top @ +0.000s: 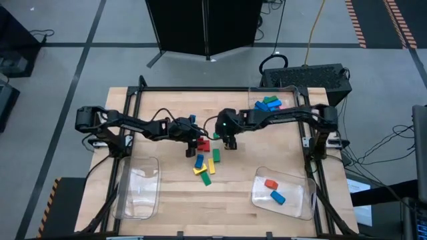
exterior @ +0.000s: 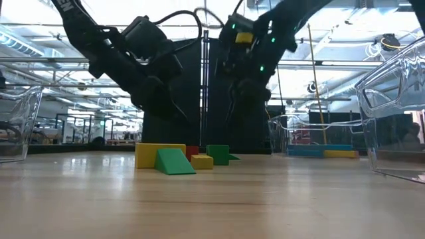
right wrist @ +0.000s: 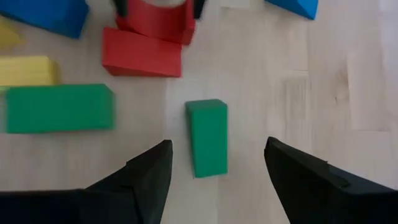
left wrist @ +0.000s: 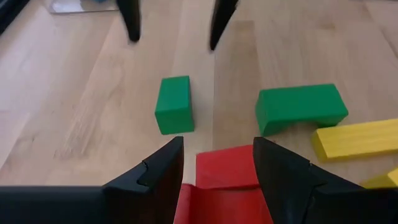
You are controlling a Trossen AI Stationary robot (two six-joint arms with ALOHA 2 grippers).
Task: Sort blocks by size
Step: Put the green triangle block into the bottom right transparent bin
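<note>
Listing what you have on the table: both arms meet over the centre pile of blocks [top: 203, 160]. Your left gripper [left wrist: 217, 165] sits low over a red block [left wrist: 227, 168], jaws spread with one finger on either side of it but not closed, which reads as lining up for a grasp. Your right gripper [right wrist: 217, 174] hovers just right of the pile with jaws wide apart, a small green block [right wrist: 207, 138] lying on the wood between its fingers and untouched, apparently its chosen target. Remaining stock in the pile: a longer green block [left wrist: 301, 108], a yellow block [left wrist: 357, 138], more blue, yellow and green pieces toward the near side. Sorted so far, by the look of it: a red and a blue block in the near-right tray [top: 300, 200], several blue and green ones in the far-right tray [top: 288, 100]. The near-left tray [top: 140, 190] appears to hold nothing yet. Most of the sorting is still ahead.
</note>
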